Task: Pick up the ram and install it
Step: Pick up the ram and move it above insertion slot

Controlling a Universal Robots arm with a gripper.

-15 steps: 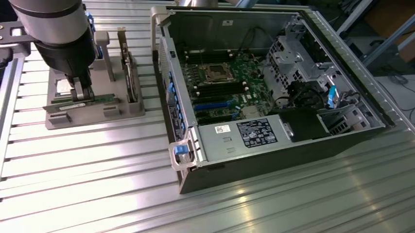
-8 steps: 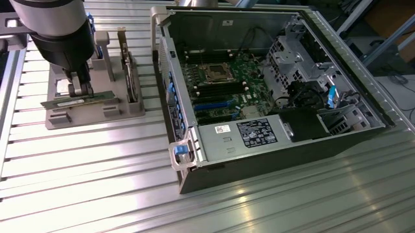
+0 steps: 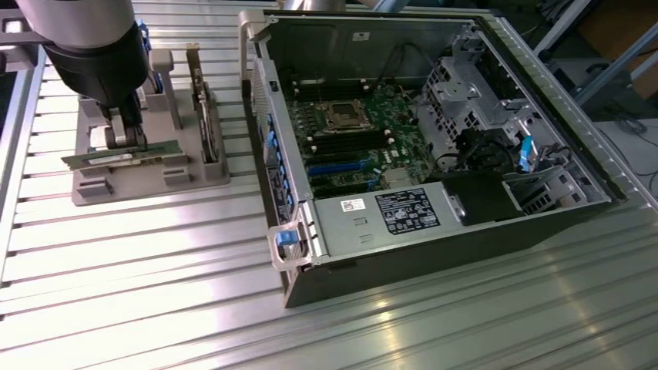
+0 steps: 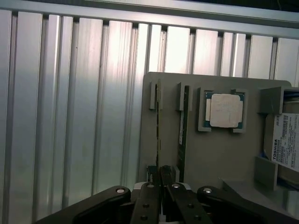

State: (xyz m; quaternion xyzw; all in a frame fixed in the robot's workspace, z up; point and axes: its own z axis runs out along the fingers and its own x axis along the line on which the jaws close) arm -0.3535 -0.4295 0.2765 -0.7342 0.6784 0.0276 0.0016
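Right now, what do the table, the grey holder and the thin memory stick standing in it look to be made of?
Table: bare metal, likely aluminium; ribbed slats with a bright brushed sheen.
Holder: probably plastic; flat matte grey, no glare.
Memory stick: thin greenish board seen edge-on, seemingly circuit-board laminate.

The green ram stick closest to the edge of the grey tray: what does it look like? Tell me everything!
The long, thin green circuit-board ram stick is held on its narrow edge just above its slot in the flat grey plastic tray, with its end clear of the small grey post. Seen edge-on, it looks like a slim strip. A second green stick stands beside it, not touching. The black end effector grips it near its middle.
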